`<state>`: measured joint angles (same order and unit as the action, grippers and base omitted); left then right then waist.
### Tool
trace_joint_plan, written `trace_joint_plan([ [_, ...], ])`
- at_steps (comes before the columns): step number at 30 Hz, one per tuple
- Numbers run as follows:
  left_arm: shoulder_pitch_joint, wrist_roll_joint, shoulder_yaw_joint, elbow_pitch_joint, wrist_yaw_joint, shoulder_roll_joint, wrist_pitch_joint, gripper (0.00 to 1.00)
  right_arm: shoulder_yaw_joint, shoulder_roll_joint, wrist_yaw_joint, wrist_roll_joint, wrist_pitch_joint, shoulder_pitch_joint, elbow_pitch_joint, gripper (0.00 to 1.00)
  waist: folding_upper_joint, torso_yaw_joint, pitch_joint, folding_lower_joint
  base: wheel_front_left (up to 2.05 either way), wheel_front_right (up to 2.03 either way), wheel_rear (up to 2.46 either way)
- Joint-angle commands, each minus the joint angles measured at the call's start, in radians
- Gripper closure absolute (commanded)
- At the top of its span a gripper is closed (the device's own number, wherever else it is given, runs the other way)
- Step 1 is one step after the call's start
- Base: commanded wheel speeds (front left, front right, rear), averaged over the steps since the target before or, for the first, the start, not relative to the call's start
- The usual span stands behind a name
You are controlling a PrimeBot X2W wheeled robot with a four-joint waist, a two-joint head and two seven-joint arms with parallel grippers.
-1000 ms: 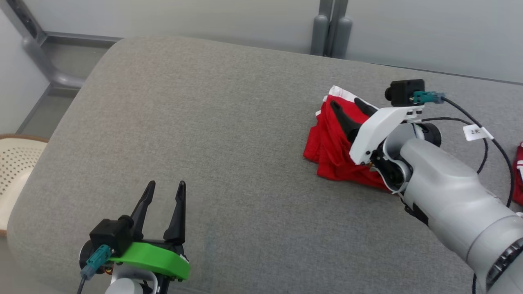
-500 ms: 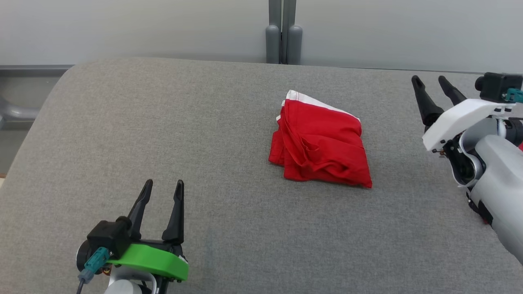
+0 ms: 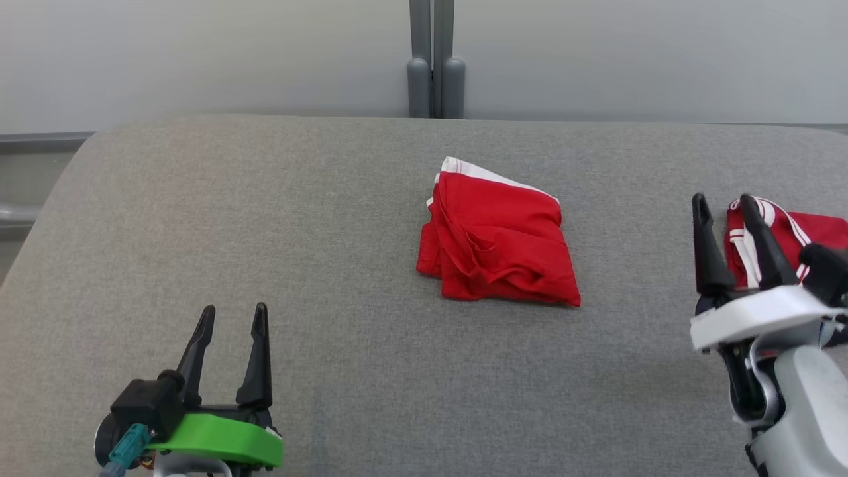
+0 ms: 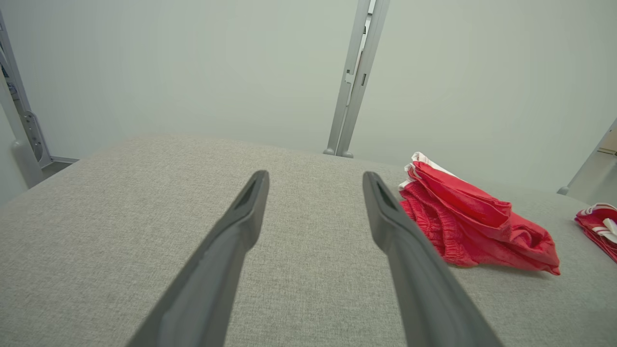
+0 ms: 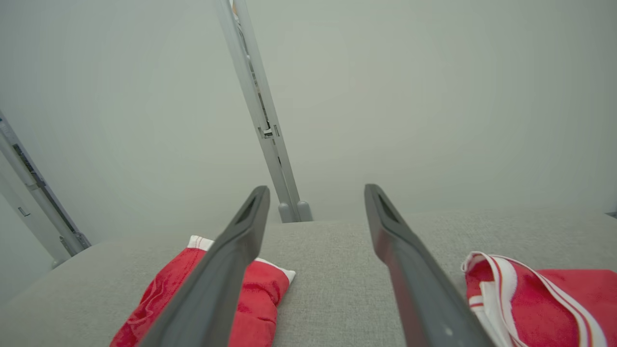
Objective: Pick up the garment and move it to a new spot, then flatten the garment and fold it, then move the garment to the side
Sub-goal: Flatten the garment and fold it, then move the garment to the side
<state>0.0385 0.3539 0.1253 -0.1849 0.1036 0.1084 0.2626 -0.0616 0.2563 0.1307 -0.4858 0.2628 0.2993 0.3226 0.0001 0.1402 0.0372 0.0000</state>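
Observation:
A folded red garment point(image 3: 497, 242) with a white waistband edge lies on the grey cushion point(image 3: 331, 232), near the middle. It also appears to the right in the left wrist view as the red garment point(image 4: 475, 221) and at lower left in the right wrist view as the red garment point(image 5: 250, 294). My left gripper point(image 3: 230, 315) stands open at lower left, well short of it, holding nothing. My right gripper point(image 3: 723, 203) is open at the right, away from the garment, with nothing between its fingers.
A second red garment with white stripes point(image 3: 795, 232) lies at the cushion's right edge, just behind my right gripper, seen too as the striped garment point(image 5: 540, 299). A grey post point(image 3: 434, 66) stands against the pale wall behind. The cushion's left edge rounds off.
My right gripper let go of the folded garment and drew back to the right and toward me. The head camera turned, shifting the whole picture. The left gripper stayed put.

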Motion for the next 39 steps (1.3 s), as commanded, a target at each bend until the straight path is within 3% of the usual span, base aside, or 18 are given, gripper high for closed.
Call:
trace_joint_plan([
  [1, -0.023, -0.015, -0.011, 0.006, -0.006, -0.003, 0.002, 0.00, 0.020, -0.022, 0.000, 0.029, 0.002, -0.048, -0.043, 0.00, -0.0001, -0.022, -0.015, 0.0000, 0.00, 0.00, 0.00],
  [7, -0.047, -0.047, -0.046, 0.032, -0.012, -0.006, 0.002, 0.00, 0.038, -0.081, 0.000, 0.095, 0.002, -0.183, -0.136, 0.00, -0.0001, -0.071, -0.033, 0.0000, 0.00, 0.00, 0.00],
  [17, -0.074, -0.094, -0.096, 0.051, -0.008, -0.020, 0.002, 0.00, 0.020, -0.121, 0.000, 0.122, 0.002, -0.255, -0.146, 0.00, -0.0001, -0.124, -0.042, 0.0000, 0.00, 0.00, 0.00],
  [39, -0.052, -0.130, -0.109, 0.041, 0.016, -0.045, 0.002, 0.00, -0.002, -0.127, 0.000, 0.129, 0.002, -0.229, -0.106, 0.00, -0.0001, -0.103, -0.026, 0.0000, 0.00, 0.00, 0.00],
])
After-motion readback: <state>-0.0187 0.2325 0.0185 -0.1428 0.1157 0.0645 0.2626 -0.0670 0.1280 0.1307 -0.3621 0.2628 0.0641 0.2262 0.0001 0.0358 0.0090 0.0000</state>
